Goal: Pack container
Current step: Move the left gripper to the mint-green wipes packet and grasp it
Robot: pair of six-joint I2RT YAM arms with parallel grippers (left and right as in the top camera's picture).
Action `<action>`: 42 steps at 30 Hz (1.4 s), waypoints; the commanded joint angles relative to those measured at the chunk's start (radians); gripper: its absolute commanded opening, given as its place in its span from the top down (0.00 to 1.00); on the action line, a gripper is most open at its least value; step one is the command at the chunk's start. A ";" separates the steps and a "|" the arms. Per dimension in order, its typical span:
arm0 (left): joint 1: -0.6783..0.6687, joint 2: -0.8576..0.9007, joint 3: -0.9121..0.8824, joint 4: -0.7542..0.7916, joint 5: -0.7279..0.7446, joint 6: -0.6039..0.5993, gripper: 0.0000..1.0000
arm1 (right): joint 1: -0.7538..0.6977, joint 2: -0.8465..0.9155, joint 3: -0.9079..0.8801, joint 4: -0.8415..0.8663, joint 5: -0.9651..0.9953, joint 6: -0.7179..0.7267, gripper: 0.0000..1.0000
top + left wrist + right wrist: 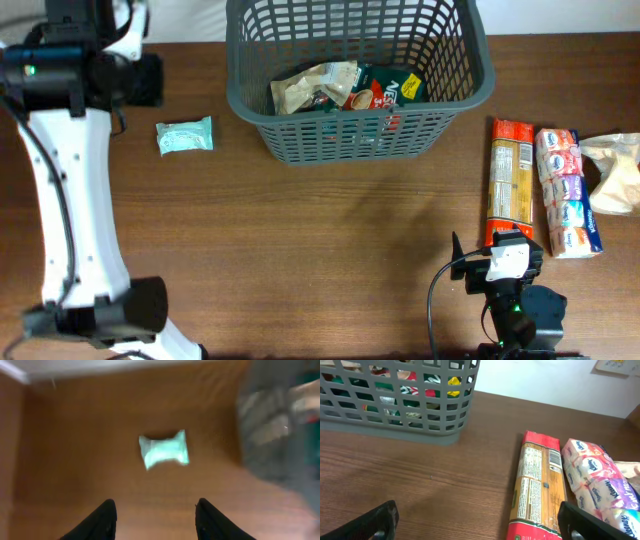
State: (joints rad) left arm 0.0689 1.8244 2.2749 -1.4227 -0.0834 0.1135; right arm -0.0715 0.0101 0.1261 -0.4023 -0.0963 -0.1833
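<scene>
While left gripper (155, 507) hangs spread short of small pale-green plastic packet (164, 450), we flag risk: off-centre descent skids it. We note large dark grey slotted plastic basket (300, 140) upper centre; right gripper (477, 522) spread, empty.

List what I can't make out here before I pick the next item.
Overhead: the wall of the basket hides part of its contents; the right arm covers the near end of the pasta packet; the right edge crops the beige bag.
Left wrist: motion blur; the print on the mint packet is unreadable.
Right wrist: the bottom edge cuts the pasta packet and the tissue pack.
</scene>
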 commanded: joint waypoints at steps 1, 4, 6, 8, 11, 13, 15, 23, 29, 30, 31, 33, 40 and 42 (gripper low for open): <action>0.076 0.040 -0.191 0.087 0.077 -0.050 0.50 | -0.008 -0.006 -0.008 0.002 -0.005 0.008 0.01; 0.103 0.086 -0.356 0.198 0.096 -0.094 0.35 | -0.008 -0.006 -0.008 0.002 -0.005 0.008 0.01; 0.113 0.126 -0.429 0.272 0.157 -0.143 0.50 | -0.008 -0.006 -0.008 0.002 -0.005 0.008 0.01; 0.111 0.174 -0.451 0.332 0.204 -0.218 0.77 | -0.008 -0.006 -0.008 0.002 -0.005 0.008 0.01; 0.103 0.226 -0.452 0.386 0.218 -0.320 0.73 | -0.008 -0.006 -0.008 0.002 -0.005 0.008 0.01; 0.097 0.266 -0.453 0.421 0.188 -0.482 0.57 | -0.008 -0.006 -0.008 0.002 -0.005 0.008 0.01; 0.097 0.298 -0.454 0.443 0.172 -0.629 0.57 | -0.008 -0.006 -0.008 0.002 -0.005 0.008 0.01; 0.097 0.327 -0.455 0.594 0.164 -1.069 0.37 | -0.008 -0.006 -0.008 0.002 -0.005 0.008 0.01; 0.095 0.329 -0.455 0.644 0.131 -1.343 0.13 | -0.008 -0.006 -0.008 0.002 -0.005 0.008 0.01; 0.093 0.331 -0.455 0.644 0.131 -1.368 0.08 | -0.008 -0.007 -0.008 0.002 -0.005 0.008 0.01; 0.092 0.333 -0.455 0.640 0.131 -1.410 0.06 | -0.008 -0.006 -0.008 0.002 -0.005 0.008 0.01; 0.084 0.346 -0.455 0.634 0.123 -1.495 0.02 | -0.008 -0.006 -0.008 0.002 -0.005 0.008 0.01; 0.070 0.392 -0.455 0.633 0.108 -1.557 0.00 | -0.008 -0.006 -0.008 0.002 -0.005 0.008 0.01; 0.070 0.397 -0.455 0.628 0.080 -1.557 0.00 | -0.008 -0.006 -0.008 0.002 -0.005 0.008 0.01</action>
State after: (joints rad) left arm 0.1379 2.2040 1.8172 -0.7872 0.0463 -1.4128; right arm -0.0715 0.0101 0.1261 -0.4023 -0.0959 -0.1825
